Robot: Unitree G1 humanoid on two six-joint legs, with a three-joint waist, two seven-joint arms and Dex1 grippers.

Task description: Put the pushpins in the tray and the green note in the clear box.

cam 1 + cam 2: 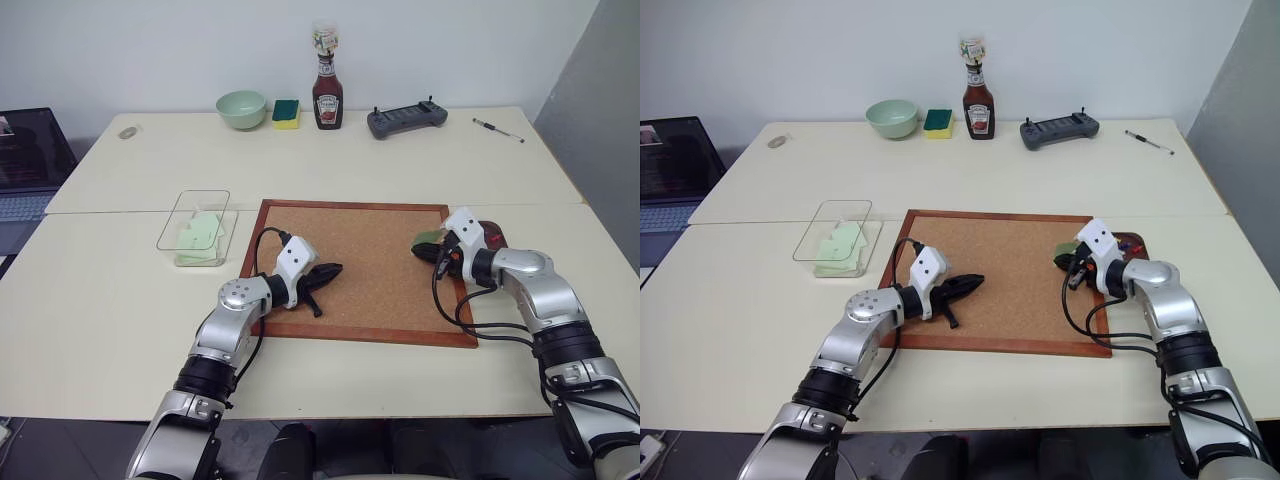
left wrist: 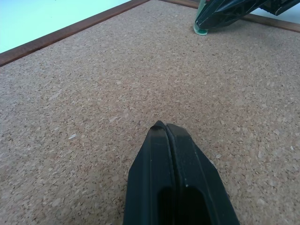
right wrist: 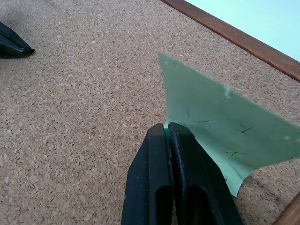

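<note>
Head stereo pair looking down from afar, wrist cameras close (perhaps skimming), all sharing corkboard (image 1: 370,265)

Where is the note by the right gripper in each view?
Left eye: note on the corkboard's right side, just left of the right gripper.
Right eye: same spot.
Left wrist: pale strip under the right gripper's tips.
Right wrist: large sheet beside the fingertips, which look shut on a pushpin.
Shared landmark: the corkboard's wooden frame.
</note>
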